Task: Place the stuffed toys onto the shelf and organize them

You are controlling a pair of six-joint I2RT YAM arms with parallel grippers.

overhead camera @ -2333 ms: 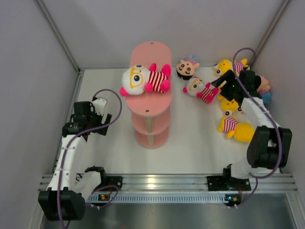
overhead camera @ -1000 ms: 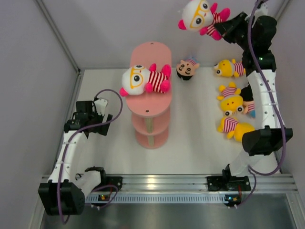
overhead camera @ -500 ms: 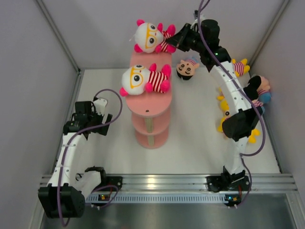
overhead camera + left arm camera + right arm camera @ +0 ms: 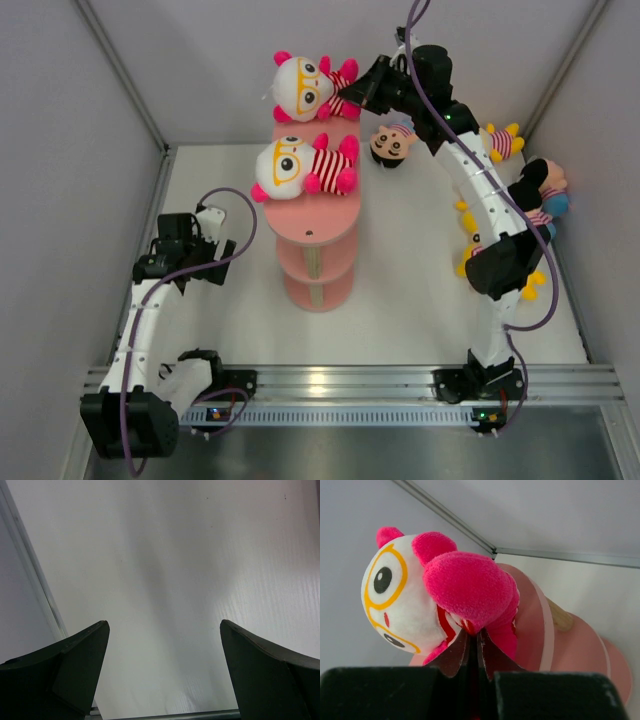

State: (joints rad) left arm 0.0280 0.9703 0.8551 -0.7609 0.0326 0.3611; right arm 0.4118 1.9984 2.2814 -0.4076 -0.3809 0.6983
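My right gripper (image 4: 362, 93) (image 4: 475, 634) is shut on the striped shirt of a white-faced stuffed toy (image 4: 305, 87) (image 4: 420, 590) with orange glasses and pink limbs. It hangs above the far end of the pink shelf (image 4: 318, 215) (image 4: 535, 625). A matching toy (image 4: 295, 165) lies on the shelf's top tier. On the table to the right lie a black-haired doll (image 4: 392, 143), a yellow bear (image 4: 500, 140) and a dark mouse-eared toy (image 4: 545, 190). My left gripper (image 4: 215, 248) (image 4: 165, 625) stands open over bare table, left of the shelf.
More yellow toys (image 4: 470, 245) lie partly hidden under my right arm near the right wall. White walls close in the table at the back and both sides. A metal rail (image 4: 340, 380) runs along the near edge.
My right arm has swung left from the back right corner, carrying the glasses toy to above the shelf's far end. The left arm has stayed still.
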